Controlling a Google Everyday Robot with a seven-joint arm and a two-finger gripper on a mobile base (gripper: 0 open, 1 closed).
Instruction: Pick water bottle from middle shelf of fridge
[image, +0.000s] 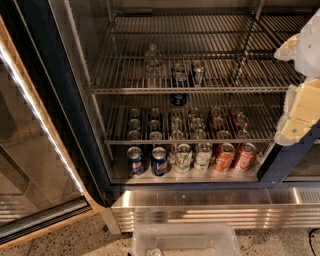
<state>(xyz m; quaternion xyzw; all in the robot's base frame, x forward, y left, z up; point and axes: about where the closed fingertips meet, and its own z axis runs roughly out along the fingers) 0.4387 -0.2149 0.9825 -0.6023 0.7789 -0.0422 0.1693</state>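
The fridge (60, 100) stands open, with a dark blue frame and wire racks. The water bottle (153, 60), small and clear, stands upright on the middle shelf (225, 90), left of centre and toward the back. A dark can (179, 76) and a greenish can (198, 71) stand just to its right on the same rack. My gripper (299, 107), made of pale cream parts, is at the right edge of the view. It is in front of the fridge's right post, level with this shelf and well to the right of the bottle. It holds nothing that I can see.
Below a lower wire rack (150, 141), rows of cans stand on the fridge floor: blue ones (135, 161) at left, pale ones (183, 157) in the middle, orange-red ones (244, 156) at right. The glass door (30, 150) is swung open at left. A ribbed steel base panel (215, 210) and a clear plastic bin (185, 240) lie below.
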